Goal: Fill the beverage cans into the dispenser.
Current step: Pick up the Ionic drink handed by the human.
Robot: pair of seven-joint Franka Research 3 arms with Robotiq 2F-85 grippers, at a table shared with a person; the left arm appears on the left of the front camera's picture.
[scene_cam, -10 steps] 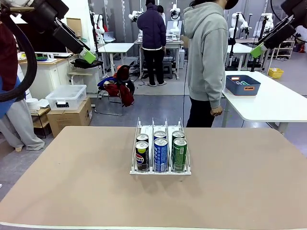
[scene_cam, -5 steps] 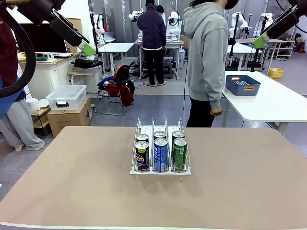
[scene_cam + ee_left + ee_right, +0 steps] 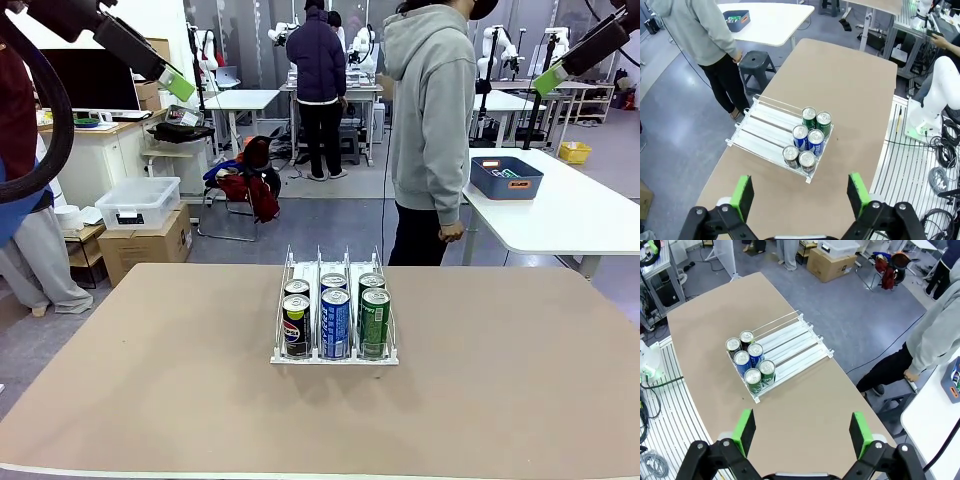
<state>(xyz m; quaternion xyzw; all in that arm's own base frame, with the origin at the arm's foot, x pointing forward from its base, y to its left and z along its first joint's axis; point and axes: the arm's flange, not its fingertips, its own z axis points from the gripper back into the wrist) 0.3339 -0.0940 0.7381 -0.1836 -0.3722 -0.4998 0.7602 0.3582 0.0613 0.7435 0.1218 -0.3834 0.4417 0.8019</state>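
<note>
The white wire dispenser (image 3: 334, 359) stands in the middle of the tan table. It holds several beverage cans, two in each lane, pushed against the front lip: black Pepsi (image 3: 296, 325), blue (image 3: 335, 323) and green (image 3: 375, 322) in front. My left gripper (image 3: 178, 86) hangs high at the upper left and my right gripper (image 3: 550, 80) high at the upper right, both far above the table. From above, the left gripper (image 3: 800, 195) and the right gripper (image 3: 802, 432) are open and hold nothing, with the dispenser (image 3: 765, 134) (image 3: 792, 342) and cans (image 3: 808, 142) (image 3: 750, 362) far below.
A person in a grey hoodie (image 3: 430, 110) stands at the table's far edge. A white table (image 3: 570, 215) at the right back carries a blue bin (image 3: 506, 177). Boxes and a chair stand on the floor at the back left.
Both arms have lifted higher, toward the picture's upper corners. The cans, the dispenser and the person stay where they were.
</note>
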